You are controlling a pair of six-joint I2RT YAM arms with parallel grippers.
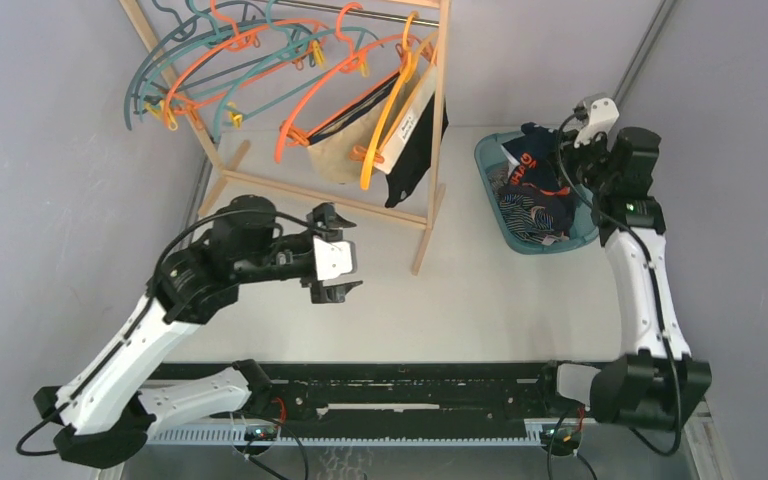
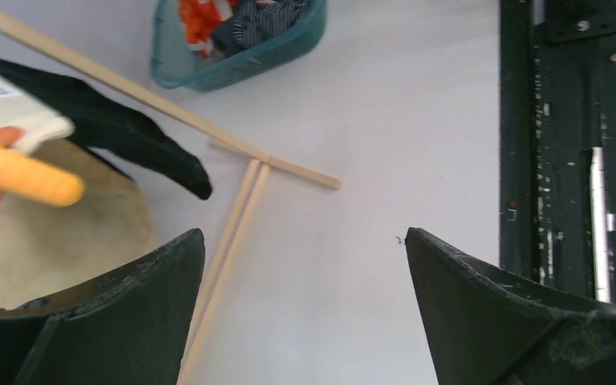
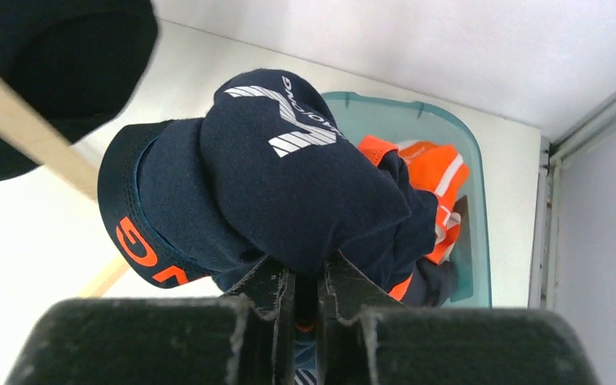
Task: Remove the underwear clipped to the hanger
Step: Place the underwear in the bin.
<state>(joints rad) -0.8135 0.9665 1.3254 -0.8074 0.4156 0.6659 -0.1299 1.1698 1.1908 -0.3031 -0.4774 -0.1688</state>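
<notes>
Navy briefs [image 3: 289, 184] hung over the far-right basket [image 3: 449, 132], pinched between your right gripper's [image 3: 309, 297] closed fingers. Beige briefs were clipped to the orange hanger [image 2: 24, 172], black briefs to the yellow hanger. Your left gripper [image 2: 303, 234] gaped empty nearby.

Risks: cloth snagging the rim on release; a tug swinging the hanger.

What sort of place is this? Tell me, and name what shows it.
Probably a robotics test bench staged as a laundry corner, not a home: arms bolted to a white table, a wooden rack of plastic hangers, a teal basket of underwear, plain grey walls.
</notes>
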